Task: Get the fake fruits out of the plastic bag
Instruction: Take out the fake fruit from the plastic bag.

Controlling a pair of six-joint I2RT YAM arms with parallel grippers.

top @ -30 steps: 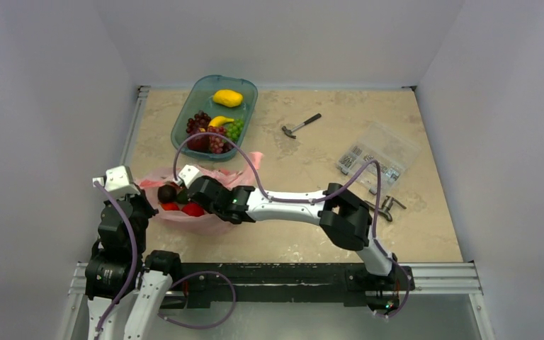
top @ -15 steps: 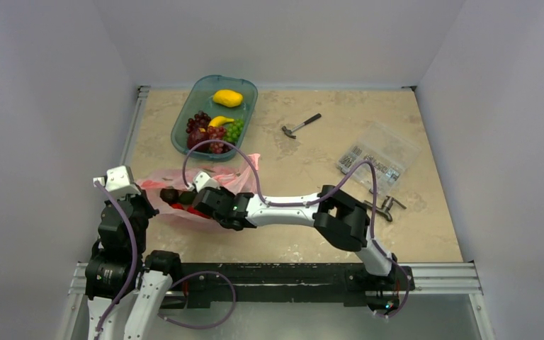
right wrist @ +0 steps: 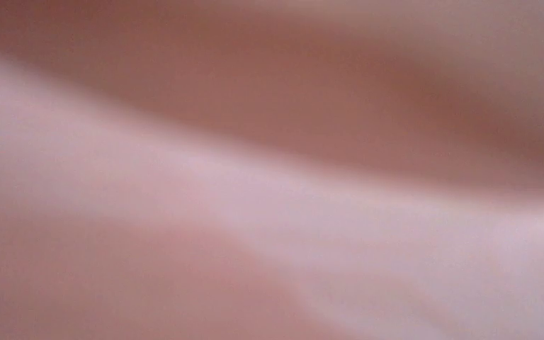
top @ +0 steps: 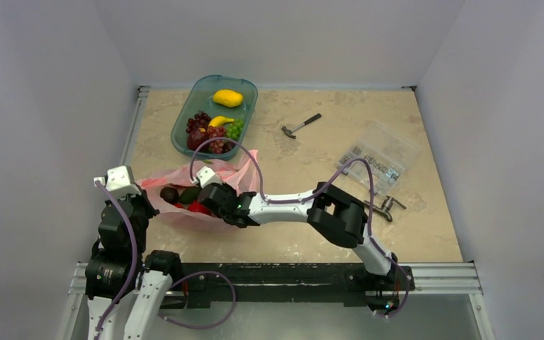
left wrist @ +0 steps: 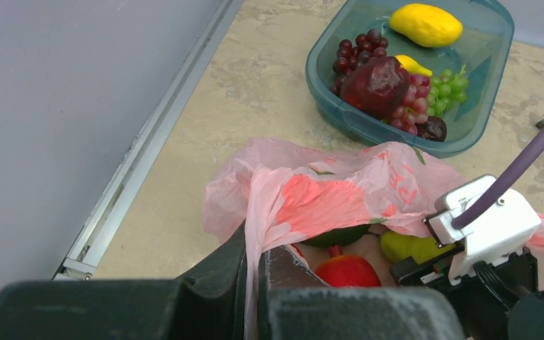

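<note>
The pink plastic bag (top: pixel 237 177) lies at the near left of the table with its mouth open. Inside it are a dark brown fruit (top: pixel 168 194), a dark green fruit (top: pixel 190 195) and a red fruit (top: pixel 197 207). The left wrist view shows the red fruit (left wrist: pixel 347 270), the dark green fruit (left wrist: pixel 336 236) and a yellow-green pear (left wrist: pixel 411 246). My left gripper (left wrist: pixel 255 283) is shut on the bag's left edge (left wrist: pixel 262 205). My right gripper (top: pixel 202 193) reaches into the bag's mouth among the fruits, with its fingers hidden. The right wrist view is only pink blur.
A teal tray (top: pixel 253 95) at the far left holds a yellow fruit (top: pixel 227 98), grapes (top: pixel 200 122), a banana and a dark red fruit. A small hammer (top: pixel 301 126), a clear plastic box of hardware (top: pixel 380 154) and metal parts (top: pixel 389 205) lie to the right.
My right wrist has shifted a little to the right and deeper into the bag's mouth. The bag's right side has risen. The left arm has held still.
</note>
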